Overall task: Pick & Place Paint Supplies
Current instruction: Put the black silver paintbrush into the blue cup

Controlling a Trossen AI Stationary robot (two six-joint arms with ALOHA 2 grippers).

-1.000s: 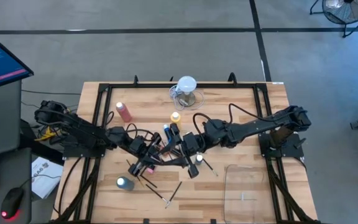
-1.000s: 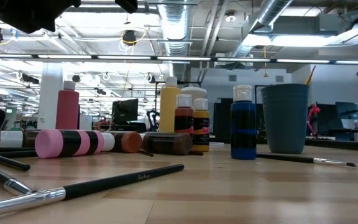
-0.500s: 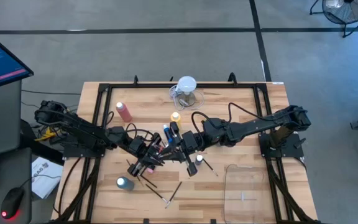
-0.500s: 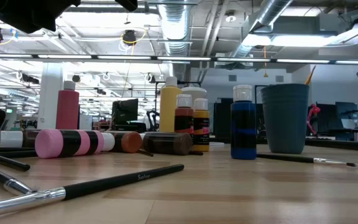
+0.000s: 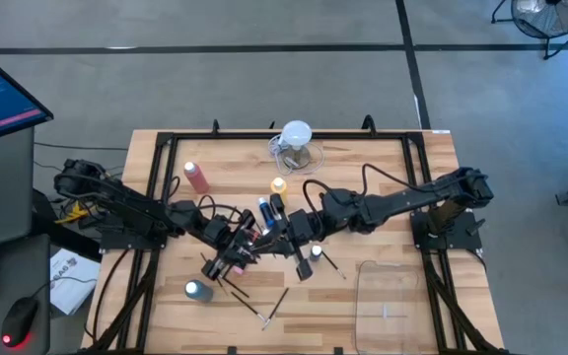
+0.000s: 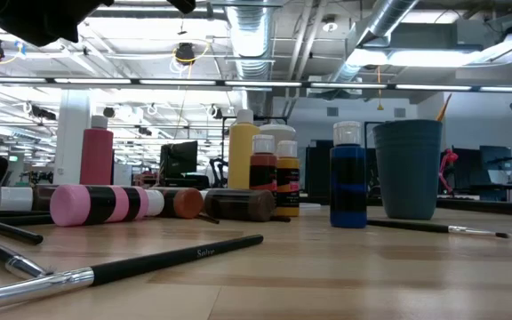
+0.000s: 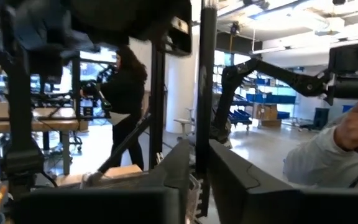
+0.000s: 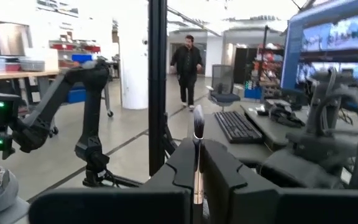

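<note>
Both arms meet over the table's middle in the high view, raised above the supplies. My left gripper (image 5: 237, 254) is letting go of a thin dark paintbrush (image 7: 205, 93). My right gripper (image 5: 286, 233) is shut on the same brush (image 8: 197, 146). Below them lie a pink-and-black bottle (image 6: 105, 204) and brown bottles (image 6: 238, 205) on their sides, beside loose brushes (image 6: 180, 258). The pink-red bottle (image 5: 196, 177), the yellow one (image 5: 279, 185), the blue one (image 6: 348, 178) and a white-capped bottle (image 5: 316, 252) stand upright on their bases. My left gripper is opening around the paintbrush's dark handle (image 7: 204, 155) between its two fingers, which come level toward the table's right. The handle stands upright across the fingers and runs out of the wrist picture above, lifted clear of the table. My right gripper pinches the same brush by its metal ferrule between its two fingers, level, pointing toward the table's left. The brush stands upright across the fingers with its dark tip (image 8: 197, 119) above them, lifted clear.
A lamp with a white round top (image 5: 296, 141) stands at the far edge, a grey-blue cup (image 5: 197, 290) near left, a clear container (image 5: 392, 296) near right. More brushes (image 5: 269, 304) lie toward the near edge. A black frame (image 5: 156, 173) rims the table. A person's sleeve (image 7: 328, 162) shows beyond.
</note>
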